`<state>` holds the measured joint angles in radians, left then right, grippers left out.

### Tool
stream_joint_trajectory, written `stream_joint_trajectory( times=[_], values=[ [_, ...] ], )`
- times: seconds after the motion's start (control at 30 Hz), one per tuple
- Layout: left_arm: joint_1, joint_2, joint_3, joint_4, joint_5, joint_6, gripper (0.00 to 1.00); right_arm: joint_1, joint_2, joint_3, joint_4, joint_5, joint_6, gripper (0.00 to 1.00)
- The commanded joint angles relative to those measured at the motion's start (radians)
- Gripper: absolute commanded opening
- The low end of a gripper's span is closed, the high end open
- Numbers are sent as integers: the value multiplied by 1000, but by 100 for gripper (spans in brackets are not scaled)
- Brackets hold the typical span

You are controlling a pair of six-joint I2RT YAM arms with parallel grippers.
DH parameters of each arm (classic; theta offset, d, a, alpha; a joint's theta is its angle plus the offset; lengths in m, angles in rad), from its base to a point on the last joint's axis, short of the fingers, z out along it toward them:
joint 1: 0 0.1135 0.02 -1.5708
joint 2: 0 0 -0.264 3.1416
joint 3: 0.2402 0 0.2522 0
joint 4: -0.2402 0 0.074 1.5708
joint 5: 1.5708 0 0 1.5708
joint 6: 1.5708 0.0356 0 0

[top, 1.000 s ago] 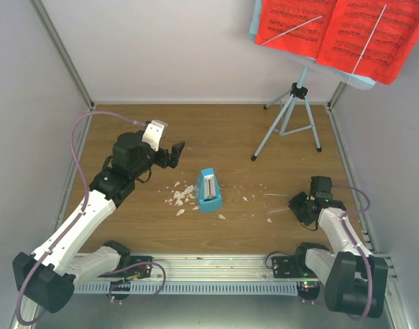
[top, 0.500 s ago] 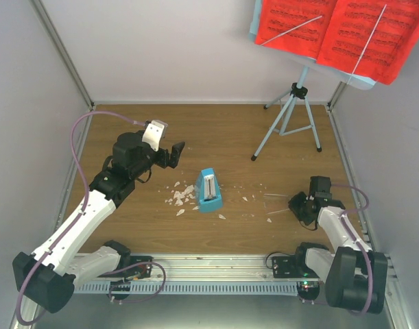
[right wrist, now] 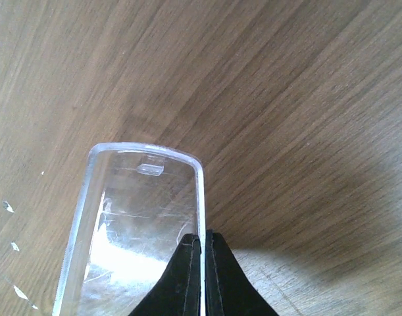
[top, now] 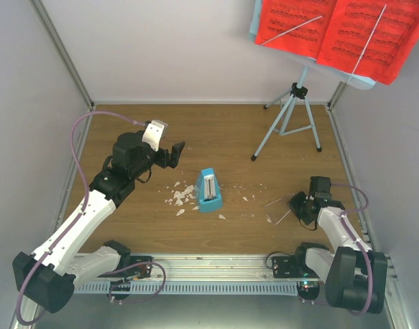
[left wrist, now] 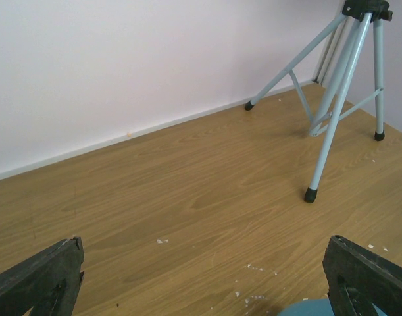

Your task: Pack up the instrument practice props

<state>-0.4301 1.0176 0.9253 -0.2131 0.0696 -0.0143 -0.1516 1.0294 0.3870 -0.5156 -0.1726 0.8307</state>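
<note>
R gripper (right wrist: 202, 240) clenched on the edge of a clear plastic piece (right wrist: 135, 224), well right of the small blue box (top: 209, 192). L gripper (top: 173, 153) hung left of the box, jaws spread, empty. The pale-blue tripod music stand (top: 291, 120) w/ red sheet-music pages (top: 339, 31) stood rear-right of the box.

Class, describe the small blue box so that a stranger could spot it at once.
Look at the wooden table. Near its middle lie scattered white scraps. Right beside them stands the small blue box, the only blue, upright thing among flat white bits.
</note>
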Motion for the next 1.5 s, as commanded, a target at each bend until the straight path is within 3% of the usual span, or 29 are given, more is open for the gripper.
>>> stream_joint_trajectory(
  times=[0.0,0.27,0.6,0.9,1.1,1.23,1.47],
  values=[
    [7,-4,-9,54,5,8,99,-8,1,-11,6,13,-18,2],
    [6,-2,-9,53,13,8,99,-7,6,-17,14,10,-23,8],
    [6,-1,-11,52,17,8,99,-8,-19,3,-7,2,-34,3],
    [7,-4,-24,69,14,8,99,4,-182,88,-55,-44,0,0],
    [-6,10,-34,82,-24,42,98,92,-283,154,-84,-14,121,1],
    [-121,-8,-20,78,-109,74,93,231,-317,158,-45,44,249,0],
    [-566,-49,-4,87,-364,52,87,451,-262,219,-9,139,364,1]
  ],
)
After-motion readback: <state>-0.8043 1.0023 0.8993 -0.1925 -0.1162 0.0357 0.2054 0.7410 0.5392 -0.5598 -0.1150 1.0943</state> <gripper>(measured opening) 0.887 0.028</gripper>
